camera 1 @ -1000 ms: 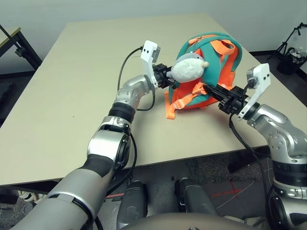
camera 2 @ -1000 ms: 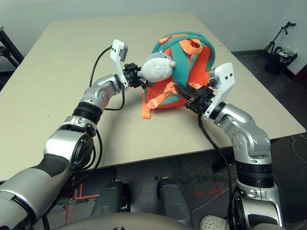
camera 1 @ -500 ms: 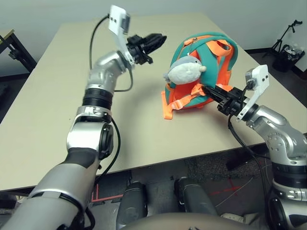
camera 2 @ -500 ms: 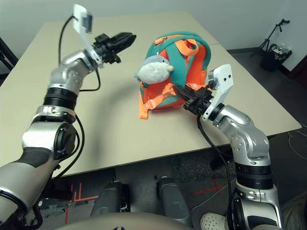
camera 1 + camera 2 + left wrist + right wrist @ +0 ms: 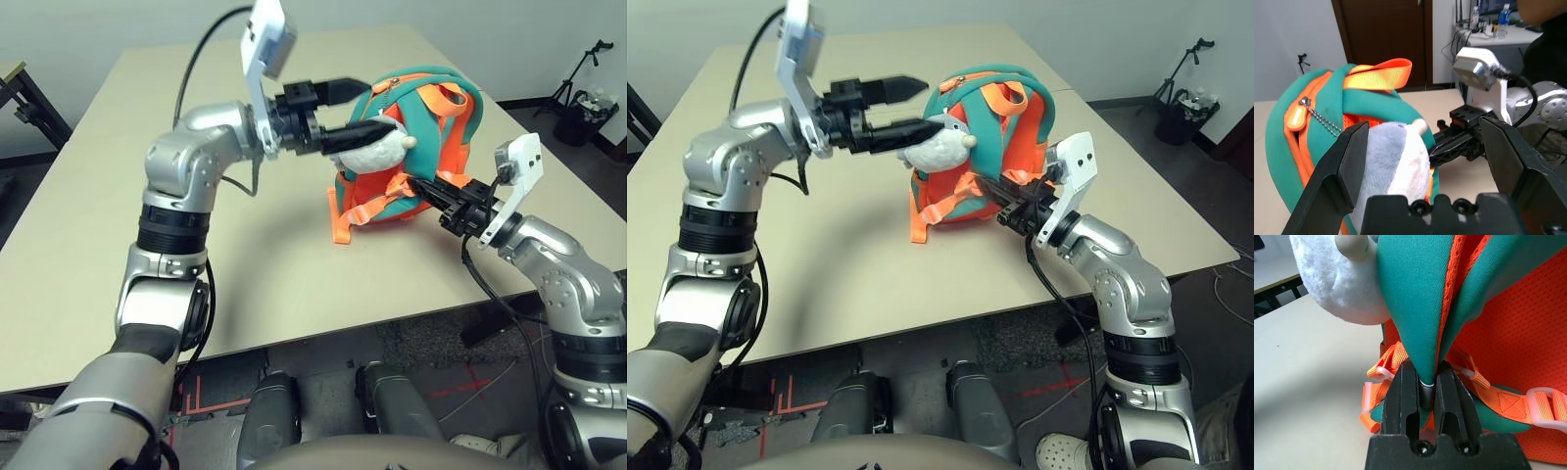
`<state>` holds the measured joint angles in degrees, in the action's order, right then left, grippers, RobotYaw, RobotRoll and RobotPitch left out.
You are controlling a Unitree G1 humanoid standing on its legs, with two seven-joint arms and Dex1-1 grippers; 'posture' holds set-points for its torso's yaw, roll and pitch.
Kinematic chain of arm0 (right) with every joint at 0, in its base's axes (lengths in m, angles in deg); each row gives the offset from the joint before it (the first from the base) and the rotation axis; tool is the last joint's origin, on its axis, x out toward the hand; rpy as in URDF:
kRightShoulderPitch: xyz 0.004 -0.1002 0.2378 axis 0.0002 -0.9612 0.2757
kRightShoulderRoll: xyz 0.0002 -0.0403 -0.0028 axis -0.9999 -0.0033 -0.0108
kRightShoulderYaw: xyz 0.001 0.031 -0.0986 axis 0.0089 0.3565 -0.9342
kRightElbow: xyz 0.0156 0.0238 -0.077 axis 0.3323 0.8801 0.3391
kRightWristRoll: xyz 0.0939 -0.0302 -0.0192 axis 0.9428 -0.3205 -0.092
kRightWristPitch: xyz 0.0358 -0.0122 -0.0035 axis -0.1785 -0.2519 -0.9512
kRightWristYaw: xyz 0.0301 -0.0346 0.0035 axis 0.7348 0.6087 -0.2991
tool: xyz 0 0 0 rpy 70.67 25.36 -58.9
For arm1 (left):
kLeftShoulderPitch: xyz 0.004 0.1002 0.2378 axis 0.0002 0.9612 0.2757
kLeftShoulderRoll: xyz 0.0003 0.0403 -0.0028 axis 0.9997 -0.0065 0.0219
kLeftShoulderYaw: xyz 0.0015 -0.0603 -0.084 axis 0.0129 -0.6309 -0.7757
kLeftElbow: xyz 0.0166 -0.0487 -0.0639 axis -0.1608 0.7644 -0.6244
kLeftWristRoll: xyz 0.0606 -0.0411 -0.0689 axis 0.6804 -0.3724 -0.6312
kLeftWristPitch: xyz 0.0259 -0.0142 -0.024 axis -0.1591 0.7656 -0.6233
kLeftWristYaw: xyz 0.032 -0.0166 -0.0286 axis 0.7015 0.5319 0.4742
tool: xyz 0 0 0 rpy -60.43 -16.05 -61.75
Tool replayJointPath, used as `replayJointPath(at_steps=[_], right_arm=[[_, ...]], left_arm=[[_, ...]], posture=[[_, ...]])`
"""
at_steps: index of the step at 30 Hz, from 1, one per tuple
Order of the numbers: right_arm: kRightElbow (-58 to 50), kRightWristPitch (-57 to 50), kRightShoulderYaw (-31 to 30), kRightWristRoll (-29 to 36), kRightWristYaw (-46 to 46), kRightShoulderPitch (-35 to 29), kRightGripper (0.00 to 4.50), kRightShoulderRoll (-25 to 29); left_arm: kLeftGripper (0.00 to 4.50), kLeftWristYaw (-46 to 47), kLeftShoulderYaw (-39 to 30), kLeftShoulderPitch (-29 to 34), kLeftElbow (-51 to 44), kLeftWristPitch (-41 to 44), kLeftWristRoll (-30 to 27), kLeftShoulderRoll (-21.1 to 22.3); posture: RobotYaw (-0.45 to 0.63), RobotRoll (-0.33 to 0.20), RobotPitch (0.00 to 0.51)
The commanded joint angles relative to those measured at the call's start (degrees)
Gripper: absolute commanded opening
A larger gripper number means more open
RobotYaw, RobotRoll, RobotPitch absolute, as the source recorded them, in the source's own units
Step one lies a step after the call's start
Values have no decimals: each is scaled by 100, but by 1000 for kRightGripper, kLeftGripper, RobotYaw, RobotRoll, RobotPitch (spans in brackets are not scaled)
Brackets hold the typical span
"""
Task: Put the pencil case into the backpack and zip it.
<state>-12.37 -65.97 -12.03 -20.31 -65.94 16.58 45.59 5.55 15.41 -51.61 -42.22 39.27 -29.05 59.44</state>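
The left gripper (image 5: pixel 358 108) hangs level above the table (image 5: pixel 147 196) with its black fingers spread wide, one above and one against the grey-white plush toy (image 5: pixel 377 149), though actual contact is hard to judge. The right gripper (image 5: pixel 1420 382) is clamped on a teal strap (image 5: pixel 1418 308) of the backpack (image 5: pixel 431 117), which stands upright near the table's right edge, its orange zipper pull (image 5: pixel 1294 117) at the top.
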Motion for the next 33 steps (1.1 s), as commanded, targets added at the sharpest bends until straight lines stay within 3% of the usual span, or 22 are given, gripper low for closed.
replayJointPath(at_steps=[1,16,23,26,33], right_arm=[[-19,78,-111,16,-95,59,99,-35],[23,138,-151,6,-97,114,99,-63],[-5,150,-147,-8,-70,69,99,-125],[-27,144,-132,-7,-63,52,99,-132],[-22,149,-122,-25,-66,38,99,-134]], left_arm=[[4500,37,236,144,-14,-185,240,-7],[4500,501,515,593,719,-1351,1098,-424],[4500,527,380,641,1064,-1570,1074,-594],[3842,513,361,695,1111,-1607,1067,-631],[1214,508,379,898,1173,-1620,1131,-641]], posture=[[-166,0,47],[-164,0,41],[-167,0,43],[-172,0,46],[-167,0,47]])
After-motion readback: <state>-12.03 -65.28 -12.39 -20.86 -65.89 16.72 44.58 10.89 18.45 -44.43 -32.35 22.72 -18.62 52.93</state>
